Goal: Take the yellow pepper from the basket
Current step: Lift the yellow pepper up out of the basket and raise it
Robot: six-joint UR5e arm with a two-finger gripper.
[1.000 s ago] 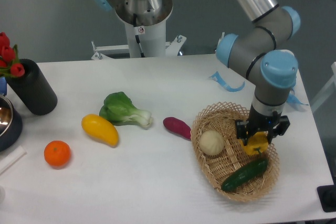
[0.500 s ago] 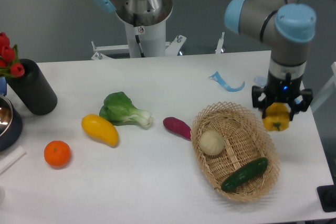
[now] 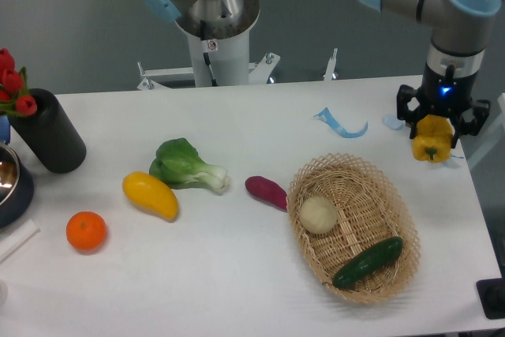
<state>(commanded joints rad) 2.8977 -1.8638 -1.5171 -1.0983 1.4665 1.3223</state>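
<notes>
Gripper: the black two-finger gripper [image 3: 435, 125] on the grey and blue robot arm is pinching the small bright-yellow lobed pepper [image 3: 432, 141] from both sides.
Yellow pepper: it hangs in the gripper up in the air, out of the basket, past the basket's far right end and over the right side of the white table [image 3: 237, 282].
Basket: the oval woven light-tan wicker basket [image 3: 319, 262] sits on the right part of the table, in front of the pepper.
In the basket: a pale round onion [image 3: 318, 215] lies near the left side, and a long dark-green cucumber [image 3: 368, 263] lies slanted near the front.
Just left of the basket: a small purple-red oval vegetable [image 3: 266, 192] lies on the table, close to the rim.
Middle of the table: a leafy green bok choy with a white stalk [image 3: 188, 166] lies beside a smooth long yellow fruit [image 3: 150, 195].
Front left: a round orange fruit [image 3: 85, 231] sits alone.
Far left: a tall black round vase [image 3: 48, 132] holds red flowers [image 3: 12, 82], and a dark metal bowl [image 3: 13, 184] shows only partly at the edge.
Back of the table: a curled light-blue strip [image 3: 340, 124] lies near the back edge.
</notes>
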